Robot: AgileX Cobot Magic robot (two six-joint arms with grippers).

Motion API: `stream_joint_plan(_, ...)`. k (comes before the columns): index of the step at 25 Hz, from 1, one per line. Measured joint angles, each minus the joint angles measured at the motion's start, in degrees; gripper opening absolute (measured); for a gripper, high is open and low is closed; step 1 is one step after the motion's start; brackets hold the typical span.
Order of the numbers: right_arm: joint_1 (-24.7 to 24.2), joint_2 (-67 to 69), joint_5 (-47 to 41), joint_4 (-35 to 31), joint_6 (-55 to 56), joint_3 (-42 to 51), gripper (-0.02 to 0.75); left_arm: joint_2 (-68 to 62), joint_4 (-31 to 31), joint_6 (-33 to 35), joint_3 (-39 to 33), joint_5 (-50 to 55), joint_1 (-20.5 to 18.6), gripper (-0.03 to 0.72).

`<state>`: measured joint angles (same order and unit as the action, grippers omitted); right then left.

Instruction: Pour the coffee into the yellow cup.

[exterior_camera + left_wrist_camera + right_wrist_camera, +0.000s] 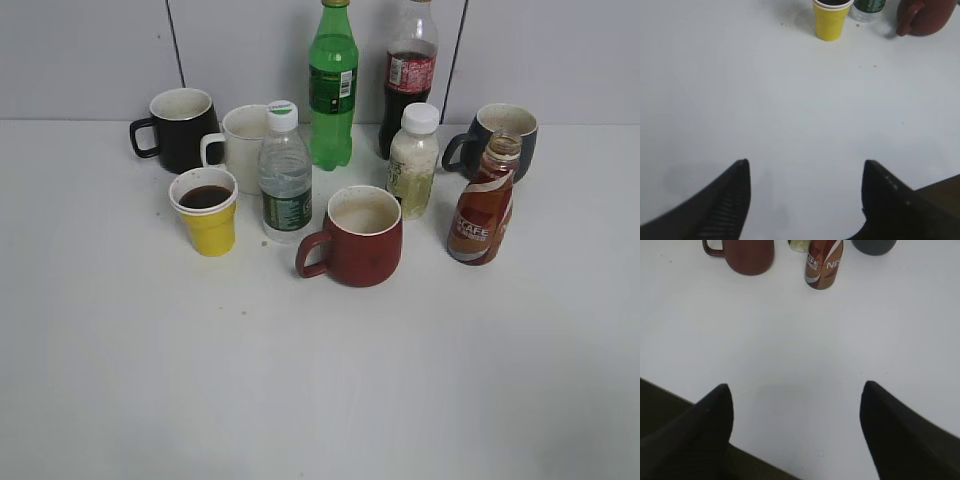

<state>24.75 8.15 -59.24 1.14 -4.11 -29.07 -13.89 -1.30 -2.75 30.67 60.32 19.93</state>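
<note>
The yellow cup [208, 213] stands upright at the left of the group and holds dark liquid; it also shows at the top of the left wrist view [830, 20]. The coffee bottle [484, 203], brown with a red-and-white "CAFE" label and no cap, stands upright at the right; it also shows in the right wrist view [822, 264]. My left gripper [805, 167] is open and empty over bare table, well short of the cup. My right gripper [796, 390] is open and empty near the table's front edge, well short of the bottle. Neither gripper shows in the exterior view.
A dark red mug [358, 238] stands in the middle front. Behind are a black mug [179, 130], a white mug [240, 146], a water bottle [285, 175], a green bottle [332, 88], a cola bottle [409, 75], a white-capped pale bottle [414, 160] and a grey mug [500, 135].
</note>
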Motion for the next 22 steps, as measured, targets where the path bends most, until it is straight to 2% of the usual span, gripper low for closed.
stream_joint_plan(17,-0.8,0.0,0.0,0.0,0.0,0.0,0.593,0.2,0.0,0.0,0.0,0.0,-0.6,0.48)
stream_joint_plan(18,-1.8,-0.1,0.0,-0.1,0.0,0.0,0.593,1.1,0.0,0.0,0.0,-0.1,-2.8,0.477)
stream_joint_plan(19,-3.9,-0.1,0.0,-0.1,0.0,0.0,0.593,1.3,0.0,0.0,0.0,-0.1,-3.4,0.476)
stream_joint_plan(22,-12.1,-0.2,0.0,0.0,-0.1,0.0,0.592,4.6,0.0,0.0,0.0,-0.1,-10.1,0.47)
